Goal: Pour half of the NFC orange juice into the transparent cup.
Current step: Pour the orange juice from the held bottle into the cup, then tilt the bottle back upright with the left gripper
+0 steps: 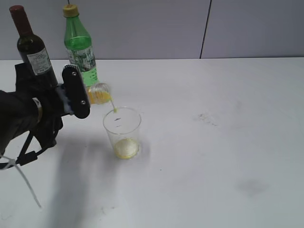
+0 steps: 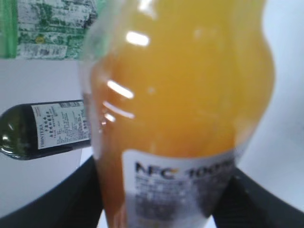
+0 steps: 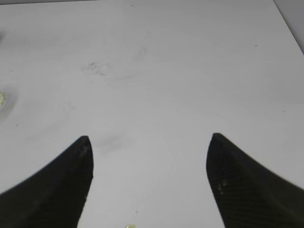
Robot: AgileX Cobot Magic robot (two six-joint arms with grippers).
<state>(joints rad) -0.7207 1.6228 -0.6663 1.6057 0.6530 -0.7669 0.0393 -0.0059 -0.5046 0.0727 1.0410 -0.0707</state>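
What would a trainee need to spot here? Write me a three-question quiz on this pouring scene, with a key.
1. True or false: juice is falling from the NFC orange juice into the transparent cup.
2. Which bottle stands right behind the tilted juice bottle? A) the wine bottle B) the green bottle C) neither
3. Fill in: the right hand is ____ and holds nothing.

Key
1. True: a thin orange stream runs from the neck to the cup, and a little juice lies at the cup's bottom. The left hand grips the bottle.
2. B
3. open, above the bare white table.
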